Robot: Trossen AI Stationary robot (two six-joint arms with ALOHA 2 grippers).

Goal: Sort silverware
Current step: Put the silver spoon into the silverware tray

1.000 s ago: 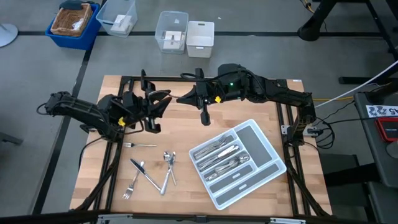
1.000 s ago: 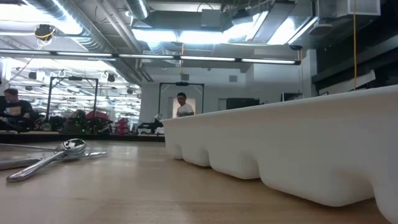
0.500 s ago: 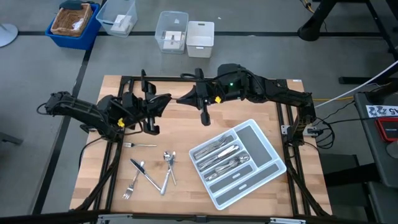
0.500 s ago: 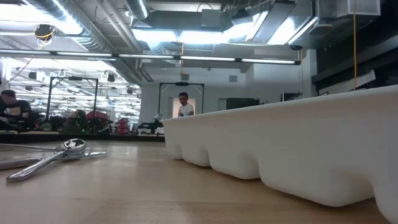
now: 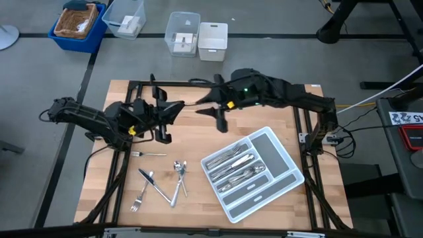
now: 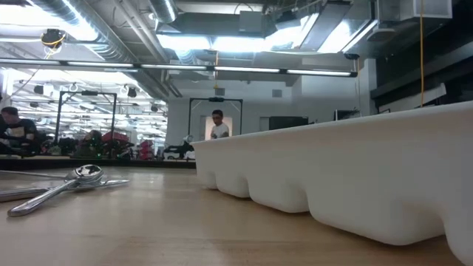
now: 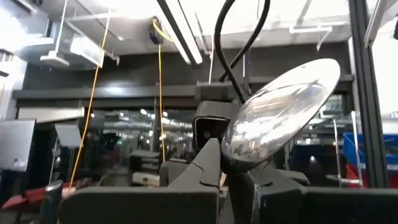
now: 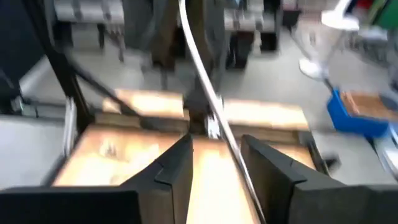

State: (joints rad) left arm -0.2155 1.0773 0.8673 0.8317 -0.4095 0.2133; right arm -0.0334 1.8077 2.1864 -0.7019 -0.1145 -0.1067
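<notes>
My left gripper [image 5: 177, 107] hangs over the table's far left part, shut on a shiny spoon whose bowl [image 7: 280, 106] stands above its fingers [image 7: 208, 171]. My right gripper [image 5: 206, 106] is close beside it and open. A slim bright shaft [image 8: 214, 124], blurred, runs between its fingers [image 8: 177, 165]. More silverware lies loose on the near left of the table: a fork [image 5: 147, 154], a knife [image 5: 151, 182] and spoons [image 5: 178, 175] [image 6: 81, 177]. Several pieces [image 5: 231, 168] lie in the light grey tray [image 5: 291, 175] at the near right. My left gripper pinches the spoon between its two fingers at the neck [image 7: 239, 177], just below the bowl. The bowl juts out tilted past the fingers, and the spoon is lifted clear of the table. The fingers hide its handle. My right gripper: I cannot tell whether its open fingers touch the shaft.
Beyond the far edge stand clear boxes [image 5: 182, 33], a white box [image 5: 213, 36] and a blue bin [image 5: 78, 23]. Black frame bars [image 5: 132, 86] run along the table's edges. The tray wall [image 6: 355, 177] fills the low view's right. People [image 6: 216, 125] show far off in the room.
My left gripper has shut on the spoon. My right gripper has then opened and shifted a little toward the table's far right. The silverware on the table and in the tray has not moved.
</notes>
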